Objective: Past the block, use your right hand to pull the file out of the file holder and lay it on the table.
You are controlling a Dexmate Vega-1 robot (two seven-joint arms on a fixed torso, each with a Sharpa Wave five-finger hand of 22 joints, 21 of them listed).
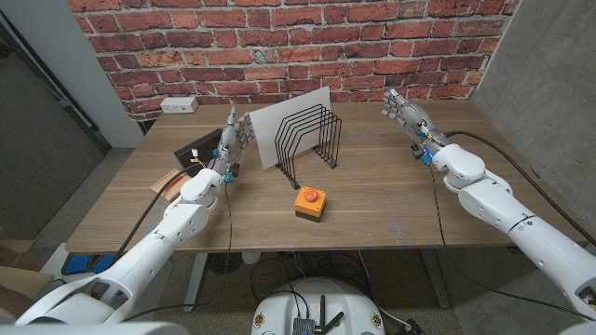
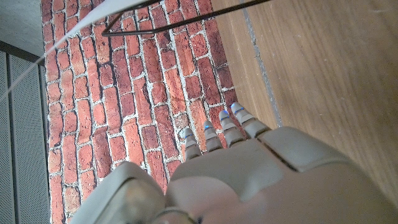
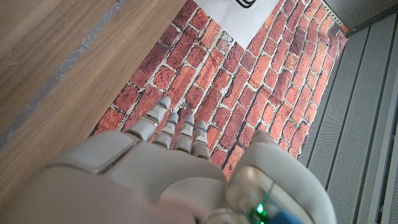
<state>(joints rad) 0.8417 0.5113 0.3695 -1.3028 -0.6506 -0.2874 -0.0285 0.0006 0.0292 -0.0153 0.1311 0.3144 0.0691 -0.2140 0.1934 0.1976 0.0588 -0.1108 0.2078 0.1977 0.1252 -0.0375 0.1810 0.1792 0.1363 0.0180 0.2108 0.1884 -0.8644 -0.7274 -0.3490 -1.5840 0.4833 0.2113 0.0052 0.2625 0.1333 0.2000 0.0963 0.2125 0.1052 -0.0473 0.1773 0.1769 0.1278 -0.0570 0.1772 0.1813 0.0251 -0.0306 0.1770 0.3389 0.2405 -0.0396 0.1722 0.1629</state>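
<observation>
Wooden table (image 1: 391, 200): file (image 1: 284, 123) in file holder (image 1: 312, 140); both robot hands empty, fingers extended.

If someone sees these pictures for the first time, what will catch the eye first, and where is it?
Probably the black wire file holder at the middle of the wooden table, with a white file leaning in its left end. In front of it sits a small box with an orange top and a red button. On either side, the left robot hand and the right robot hand stand raised, fingers apart, holding nothing.
</observation>
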